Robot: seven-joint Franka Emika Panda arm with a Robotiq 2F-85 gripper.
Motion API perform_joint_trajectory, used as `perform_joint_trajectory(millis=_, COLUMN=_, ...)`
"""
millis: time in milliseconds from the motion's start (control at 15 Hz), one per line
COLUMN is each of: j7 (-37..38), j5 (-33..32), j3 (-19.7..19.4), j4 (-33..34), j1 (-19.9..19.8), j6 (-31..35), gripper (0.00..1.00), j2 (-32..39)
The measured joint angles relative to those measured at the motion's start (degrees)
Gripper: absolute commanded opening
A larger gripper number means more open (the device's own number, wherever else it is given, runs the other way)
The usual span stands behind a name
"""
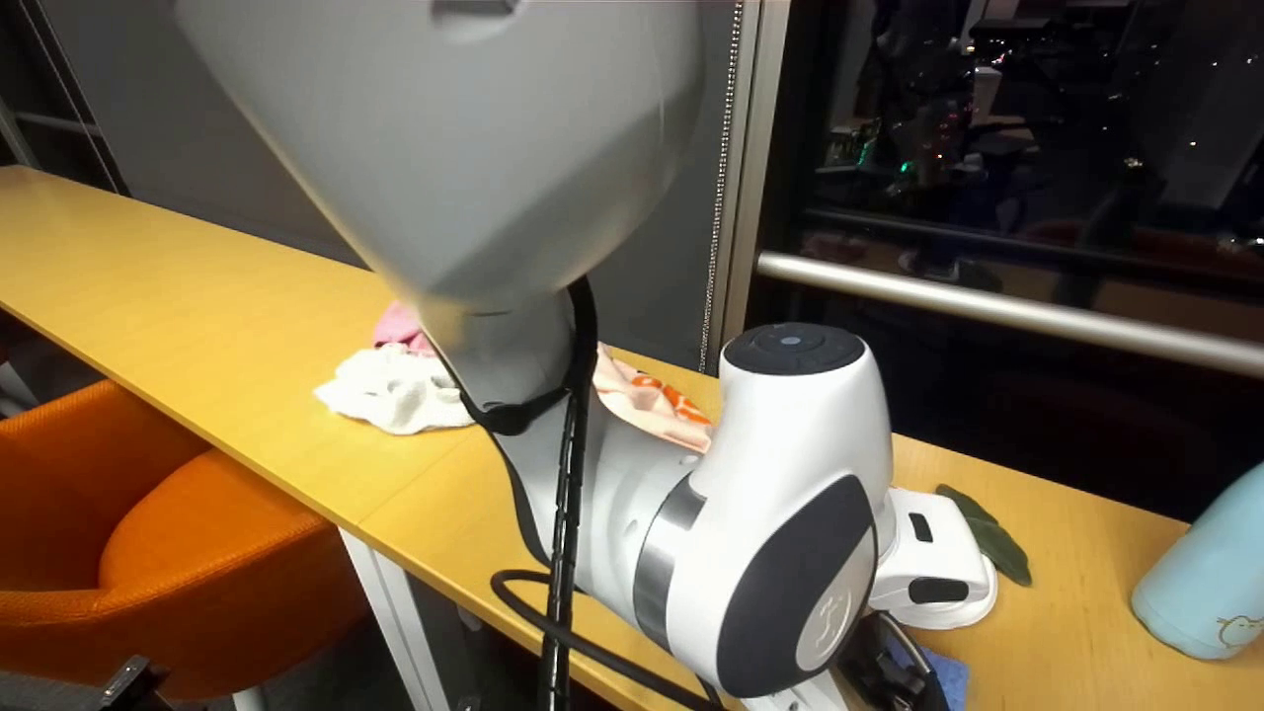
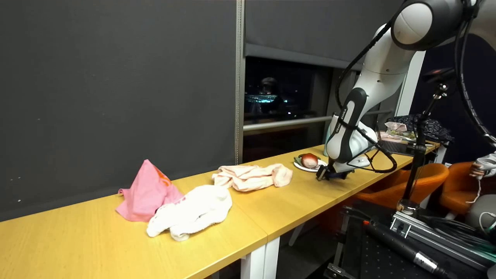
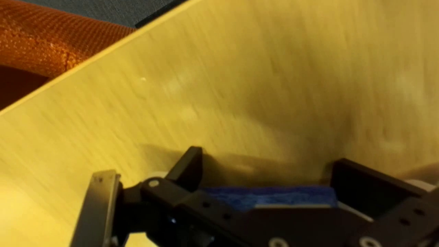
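Presently, the black two-fingered gripper [image 3: 268, 157] stands spread wide, either side of a blue, rough-textured, sponge-like rectangular block [image 3: 267, 196]; off-centre closing could shove that block askew.

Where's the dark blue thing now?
In the wrist view, the dark blue thing is near the bottom, right of centre, showing between the spread fingers of the robot's hand.

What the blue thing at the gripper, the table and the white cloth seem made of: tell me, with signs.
Blue thing: perhaps sponge or thick fabric, matt; its face looks mottled, but blur leaves it open.
Table: wood or wood-look laminate, smooth; fine grain and soft highlights show.
White cloth: likely soft textile, matt; it lies in loose folds.
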Motion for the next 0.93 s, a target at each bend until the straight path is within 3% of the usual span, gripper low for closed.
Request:
perform_joint_trajectory(millis=267, j7=-0.1, j5=0.9, j3=1.4, j4=4.3, j1=-0.3, j6=-3.5, gripper=1.00, j2=-0.6)
perform_joint_trajectory(millis=667, j7=-3.1, j5=4.3, j3=10.5, j4=8.9, j1=-4.3, j6=-13.6, gripper=1.00, j2=-7.3)
perform_joint_trajectory(millis=933, j7=-4.7, j5=7.0, j3=14.0, j4=12.4, j1=-5.3, j6=-19.9, gripper=1.00, j2=-7.8)
